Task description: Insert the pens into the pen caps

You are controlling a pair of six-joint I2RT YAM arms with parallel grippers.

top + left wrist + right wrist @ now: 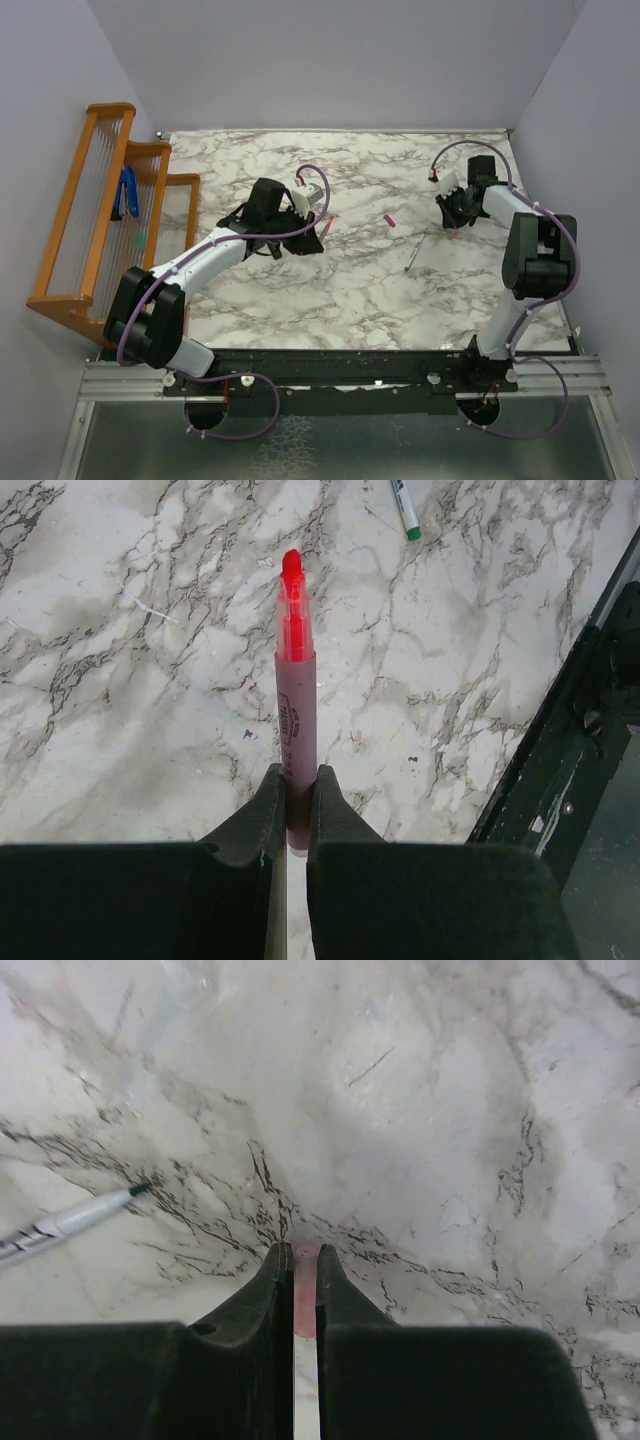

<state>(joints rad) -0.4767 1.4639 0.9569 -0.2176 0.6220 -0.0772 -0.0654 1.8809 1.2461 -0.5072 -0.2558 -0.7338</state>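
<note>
Left pincer (pixel 297 780) is pressed tight on the pinkish-white pen (pixel 296 680), gripping its barrel so the red tip juts straight ahead over the marble counter (pixel 120 680). Right pincer (pixel 305 1255), well apart toward the counter's far right, has its fingers nearly together, pinching a small pink cap (pixel 306 1295) between them. Between the two pincers lie the magenta cap (pixel 390 221) and the greyish pen (pixel 413 255) with its green tip, neither of them touched.
</note>
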